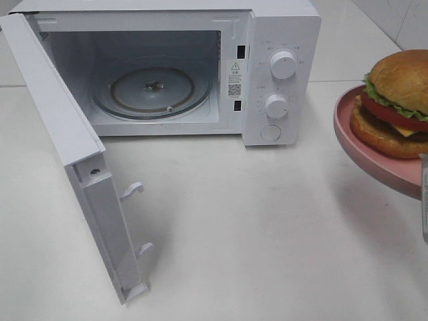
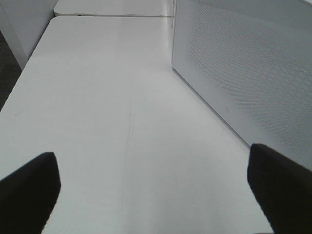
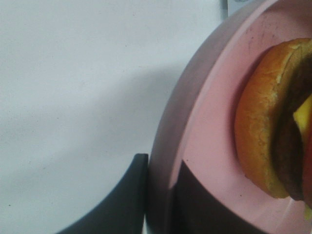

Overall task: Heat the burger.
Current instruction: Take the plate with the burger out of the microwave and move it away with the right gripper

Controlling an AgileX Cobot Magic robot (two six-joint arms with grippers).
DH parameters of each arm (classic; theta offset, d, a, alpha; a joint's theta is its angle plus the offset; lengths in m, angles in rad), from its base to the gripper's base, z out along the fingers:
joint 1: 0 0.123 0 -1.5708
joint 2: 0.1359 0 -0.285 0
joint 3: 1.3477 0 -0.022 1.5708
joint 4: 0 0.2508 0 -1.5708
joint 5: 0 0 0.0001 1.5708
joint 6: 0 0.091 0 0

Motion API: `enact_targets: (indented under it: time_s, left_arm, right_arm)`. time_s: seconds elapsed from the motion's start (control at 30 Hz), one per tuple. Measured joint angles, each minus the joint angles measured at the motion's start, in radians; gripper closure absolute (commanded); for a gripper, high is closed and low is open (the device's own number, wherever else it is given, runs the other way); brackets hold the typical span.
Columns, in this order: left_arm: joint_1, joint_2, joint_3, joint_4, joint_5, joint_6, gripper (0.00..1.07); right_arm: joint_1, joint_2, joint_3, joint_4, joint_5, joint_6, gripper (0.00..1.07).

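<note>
Exterior high: burger (image 1: 400, 100) cropped; right gripper (image 3: 158, 195) apparently pinching pink plate (image 1: 374, 157) rim; left gripper (image 2: 153, 195) wide.

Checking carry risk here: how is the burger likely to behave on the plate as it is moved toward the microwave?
The burger is tall and stacked in loose layers, so it may lean or shed a layer if jolted. It sits unsecured on the smooth pink plate, so it could slide if the plate tilts. The right pincer clamps only the plate's rim, so the load probably sags outward.

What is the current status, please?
Left end effector open, idle. Right end effector shut on plate rim, burger aboard. Microwave open, path clear.
</note>
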Motion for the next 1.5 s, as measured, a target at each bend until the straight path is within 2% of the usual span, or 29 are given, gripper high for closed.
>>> enact_targets:
  time_s: [0.4,0.6,0.8,1.33,1.4,1.5]
  left_arm:
    - [0.0,0.0,0.0,0.0,0.0,0.0,0.09]
    - [0.0,0.0,0.0,0.0,0.0,0.0,0.09]
    - [0.0,0.0,0.0,0.0,0.0,0.0,0.09]
    - [0.0,0.0,0.0,0.0,0.0,0.0,0.09]
    - [0.0,0.0,0.0,0.0,0.0,0.0,0.09]
    - [0.0,0.0,0.0,0.0,0.0,0.0,0.09]
  right_arm:
    - [0.0,0.006,0.0,-0.129,0.123,0.362,1.07]
    - [0.0,0.074,0.0,-0.188,0.18,0.559,1.07]
    - [0.0,0.193,0.0,-0.24,0.186,0.83,1.07]
    - [0.0,0.475,-0.001,-0.312,0.141,1.248,1.07]
    - [0.0,0.541,-0.023,-0.32,0.141,1.378,1.07]
    - [0.0,0.595,-0.049,-0.331,0.139,1.434,1.07]
